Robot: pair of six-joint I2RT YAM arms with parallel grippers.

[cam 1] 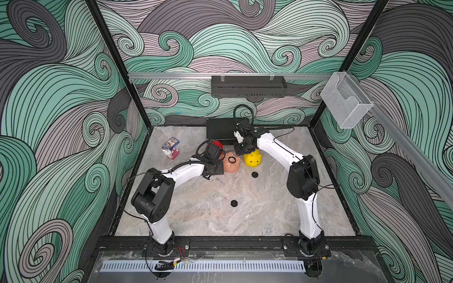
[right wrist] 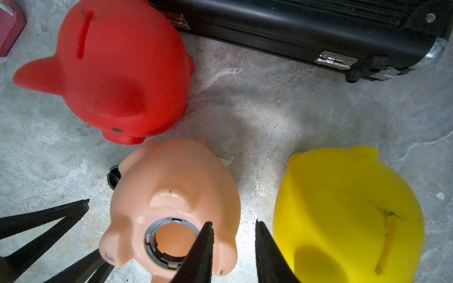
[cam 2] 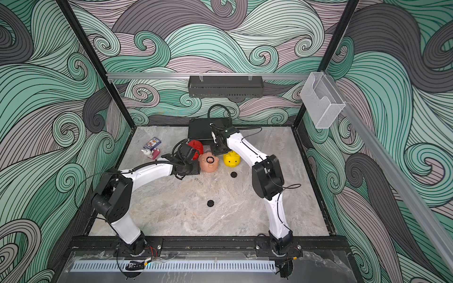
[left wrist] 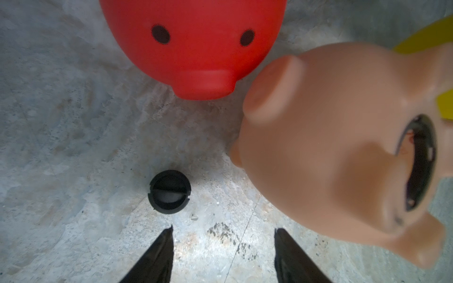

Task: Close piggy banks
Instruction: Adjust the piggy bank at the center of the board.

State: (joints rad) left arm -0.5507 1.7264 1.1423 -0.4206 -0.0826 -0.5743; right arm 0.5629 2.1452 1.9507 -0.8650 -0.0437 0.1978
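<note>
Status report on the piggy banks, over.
Left gripper open, right gripper open, both empty. Peach pig belly up, unplugged. Plug beside it; red pig close.

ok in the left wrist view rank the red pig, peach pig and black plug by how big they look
1. peach pig, though it looks nearest the camera
2. red pig, cropped by the frame
3. black plug
True size of the two pigs: unsure.

The peach-pink pig (right wrist: 171,186) was found flipped belly-up (hole unplugged), set between the upright red pig (right wrist: 117,73) and yellow pig (right wrist: 343,208).
</note>
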